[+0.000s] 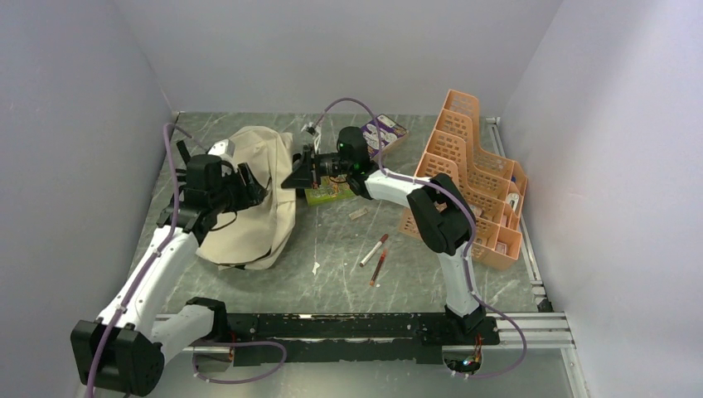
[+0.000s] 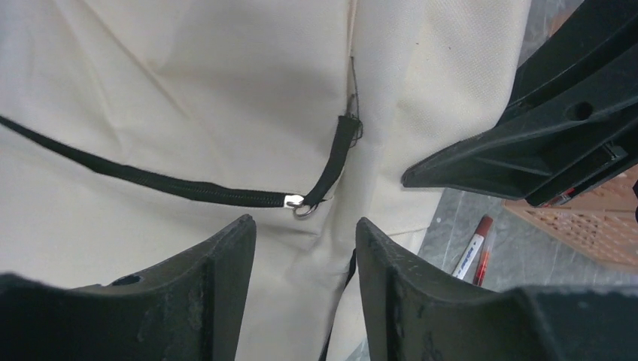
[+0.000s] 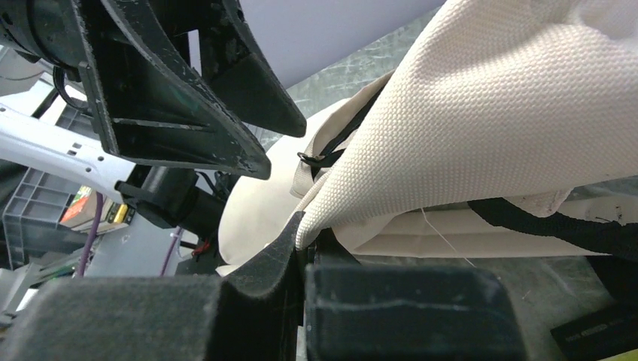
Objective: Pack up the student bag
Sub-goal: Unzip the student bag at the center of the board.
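Note:
The student bag (image 1: 253,199), beige with black zipper lines, lies on the left half of the table. My right gripper (image 1: 292,176) reaches in from the right and is shut on a fold of the bag's fabric edge (image 3: 361,173), lifting it. In the right wrist view the cloth is pinched between the pads (image 3: 290,244). My left gripper (image 2: 301,226) hovers open just over the bag's face, with its fingers (image 2: 226,263) on either side of the cloth below the metal zipper pull (image 2: 301,204). Nothing is held between them.
An orange perforated organizer (image 1: 472,178) stands at the right. Two red-capped pens (image 1: 375,253) lie mid-table, with a small tan piece (image 1: 358,214) above them. A green item (image 1: 329,193) sits under the right arm, and a purple box (image 1: 383,131) lies behind it.

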Robot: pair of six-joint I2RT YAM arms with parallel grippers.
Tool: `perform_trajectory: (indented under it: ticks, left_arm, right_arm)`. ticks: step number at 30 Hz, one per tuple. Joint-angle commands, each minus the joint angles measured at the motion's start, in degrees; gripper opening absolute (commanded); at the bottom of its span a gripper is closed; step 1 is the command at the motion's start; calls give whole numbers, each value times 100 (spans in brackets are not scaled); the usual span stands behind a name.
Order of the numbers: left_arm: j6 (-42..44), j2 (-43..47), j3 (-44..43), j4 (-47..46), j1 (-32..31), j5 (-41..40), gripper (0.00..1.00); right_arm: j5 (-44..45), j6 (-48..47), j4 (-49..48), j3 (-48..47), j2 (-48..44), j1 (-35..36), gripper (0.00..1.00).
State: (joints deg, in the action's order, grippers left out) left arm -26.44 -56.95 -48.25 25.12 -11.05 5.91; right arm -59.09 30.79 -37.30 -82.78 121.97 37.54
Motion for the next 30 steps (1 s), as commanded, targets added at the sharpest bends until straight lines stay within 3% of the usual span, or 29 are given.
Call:
perform_trajectory:
  ticks: [1, 17, 25, 30]
  left_arm:
    - [272, -104, -259, -486, 59, 698, 54]
    - [968, -1193, -720, -455, 59, 308, 49]
    - [975, -1404, -1021, -14, 59, -768, 23]
    - [877, -1307, -1051, 138, 59, -1257, 20]
  right_arm:
    - [-138, -213, 42, -195, -261, 47, 0]
    - [-147, -181, -68, -33, -332, 52, 0]
    - [-172, -105, -138, -52, -295, 52, 0]
    - [-182, -12, -236, -36, -270, 52, 0]
